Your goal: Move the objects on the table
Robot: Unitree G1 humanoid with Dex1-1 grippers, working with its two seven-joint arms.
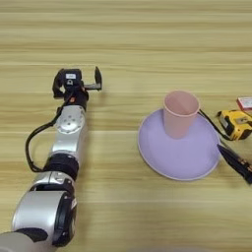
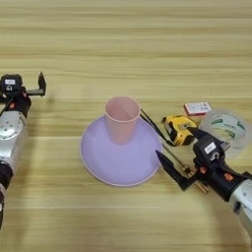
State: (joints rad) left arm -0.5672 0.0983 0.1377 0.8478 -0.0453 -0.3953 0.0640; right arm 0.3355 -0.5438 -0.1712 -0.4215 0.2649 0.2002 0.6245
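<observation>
The right gripper [image 2: 183, 153] sits low at the right of the table [image 2: 123, 44], its two black fingers spread apart and holding nothing: one long finger [image 2: 170, 170] points left toward the rim of the plate, the other reaches up toward the tape measure. Just under and beside this gripper lies the thin screwdriver [image 2: 193, 173], only partly visible, its amber tip showing near the wrist; whether the fingers touch it cannot be told. The yellow-and-black tape measure [image 2: 178, 129] lies just beyond the gripper, close to the upper finger, with its black strap [image 2: 150, 121] running left behind the cup. The pink cup [image 2: 121, 119] stands upright on the far part of the lilac plate [image 2: 118, 165], left of the gripper and apart from it. Further right lie a roll of clear tape [image 2: 225, 127] and a small red-and-white box [image 2: 197, 108]. The left gripper [image 1: 81, 81] rests well off to the left on bare wood, fingers apart and empty, far from all these things.
</observation>
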